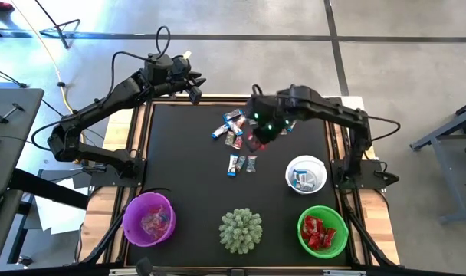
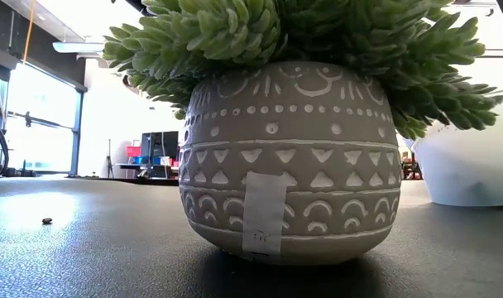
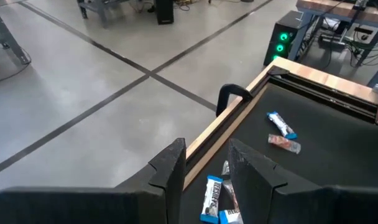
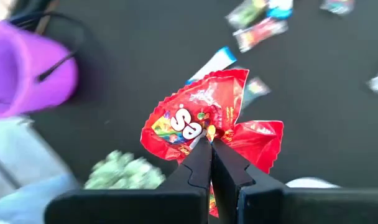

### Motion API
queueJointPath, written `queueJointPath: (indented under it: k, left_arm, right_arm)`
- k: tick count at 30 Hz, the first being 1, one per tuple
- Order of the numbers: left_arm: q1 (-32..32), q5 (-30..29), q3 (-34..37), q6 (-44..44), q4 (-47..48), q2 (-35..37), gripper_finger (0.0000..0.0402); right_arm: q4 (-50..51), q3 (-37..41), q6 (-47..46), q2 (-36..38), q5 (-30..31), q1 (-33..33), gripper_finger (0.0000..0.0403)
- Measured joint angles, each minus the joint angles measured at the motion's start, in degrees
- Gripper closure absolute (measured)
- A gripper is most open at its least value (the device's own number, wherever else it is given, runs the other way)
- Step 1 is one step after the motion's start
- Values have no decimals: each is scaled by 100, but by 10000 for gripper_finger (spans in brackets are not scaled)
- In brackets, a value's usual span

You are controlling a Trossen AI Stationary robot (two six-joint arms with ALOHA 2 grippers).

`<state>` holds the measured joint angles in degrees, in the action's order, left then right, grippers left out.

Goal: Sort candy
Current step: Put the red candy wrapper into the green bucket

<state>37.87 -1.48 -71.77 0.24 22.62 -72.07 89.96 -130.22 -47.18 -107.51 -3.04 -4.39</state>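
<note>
On my black table (image 1: 187, 161) I see a purple plastic bowl (image 1: 148, 218) of pinkish sweets, a green bowl (image 1: 323, 231) of red ones, a white bowl (image 1: 306, 173) of blue-and-white ones, loose candy (image 1: 234, 130) mid-table, my right end effector (image 4: 210, 140) clamped on a red Skittles packet (image 4: 201, 118), and my left end effector (image 3: 204, 165) part-open, empty, at the far edge.

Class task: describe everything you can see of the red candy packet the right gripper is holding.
The red candy packet is a shiny, crinkled wrapper, seemingly foil or plastic, printed with white lettering and small coloured sweets. It looks crumpled and folded, and hangs above the black table mat. The right gripper is shut on it, pinching near its middle; nothing else touches it. From above it shows only as a red patch under the gripper.
</note>
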Motion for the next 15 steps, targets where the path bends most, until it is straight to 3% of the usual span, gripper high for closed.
queueJointPath:
  k: [8, 15]
  left_arm:
    - [-2, 4, 0, -354, 71, 0, 296]
    - [-2, 126, 0, -762, 69, 0, 296]
  right_arm:
    - [4, -172, -1822, -1, 255, 1400, 402]
    - [4, -170, -4189, -3, 756, 2898, 402]
